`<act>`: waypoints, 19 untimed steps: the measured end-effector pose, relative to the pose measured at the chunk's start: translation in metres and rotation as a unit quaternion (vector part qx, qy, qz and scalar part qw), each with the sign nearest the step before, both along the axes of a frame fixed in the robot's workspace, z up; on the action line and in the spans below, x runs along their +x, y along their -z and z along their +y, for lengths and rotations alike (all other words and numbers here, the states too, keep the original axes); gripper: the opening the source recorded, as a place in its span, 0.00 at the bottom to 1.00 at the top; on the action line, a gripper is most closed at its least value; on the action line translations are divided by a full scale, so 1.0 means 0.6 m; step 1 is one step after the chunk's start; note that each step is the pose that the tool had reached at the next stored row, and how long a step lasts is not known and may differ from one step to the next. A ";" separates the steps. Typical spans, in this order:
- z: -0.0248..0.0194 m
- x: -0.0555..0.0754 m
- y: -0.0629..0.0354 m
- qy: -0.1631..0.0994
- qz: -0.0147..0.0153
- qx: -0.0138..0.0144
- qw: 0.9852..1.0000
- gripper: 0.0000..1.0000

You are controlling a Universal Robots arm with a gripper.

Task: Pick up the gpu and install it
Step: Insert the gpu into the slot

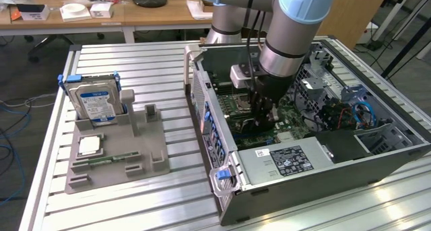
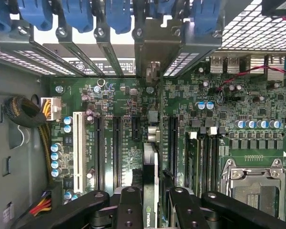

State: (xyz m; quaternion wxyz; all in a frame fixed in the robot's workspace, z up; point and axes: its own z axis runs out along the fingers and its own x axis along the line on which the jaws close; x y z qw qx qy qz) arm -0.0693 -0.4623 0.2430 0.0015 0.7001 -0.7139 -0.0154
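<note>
Gripper (image 2: 150, 202): black, two-fingered, lowered into the open computer case (image 1: 377, 163); closed partway on the gpu (image 2: 150, 183), one finger (image 2: 128, 205) on each flat side of the card. In the exterior view, at the end of the grey-and-blue arm (image 1: 289, 34), low over the motherboard (image 1: 296, 121).

Gpu: thin card held on edge between the fingers, metal bracket end toward the rear slot covers (image 2: 155, 45); lined up along the black expansion slots (image 2: 117, 143) on the green board. Whether seated in a slot: cannot tell.

Around the card on the board: white slot (image 2: 77, 143) beside the black ones; memory slots (image 2: 207, 160) and the silver processor socket (image 2: 255, 183) on the other side; bundled cable (image 2: 26, 112) at the case wall.

Computer case: on its side, lid off, on the slatted metal table (image 1: 135, 59); power supply with white-and-black label (image 1: 286, 160) at 5 o'clock from the gripper in the exterior view; blue cables (image 1: 364, 112) at 3 o'clock.

Grey parts holder (image 1: 145, 150): on the table at 9 o'clock from the case, well apart from the gripper. Contents: hard drive (image 1: 94, 100) with blue label, upright in a blue frame; processor chip (image 1: 90, 145) lying flat; green memory stick (image 1: 108, 160) standing on its long edge.

Background, 12 o'clock: wooden desk (image 1: 148, 14) with small white boxes (image 1: 75, 11) and a black lamp base (image 1: 149, 0).
</note>
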 end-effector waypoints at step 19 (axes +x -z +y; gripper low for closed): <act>0.0001 -0.001 0.007 0.000 0.000 0.000 1.000 0.27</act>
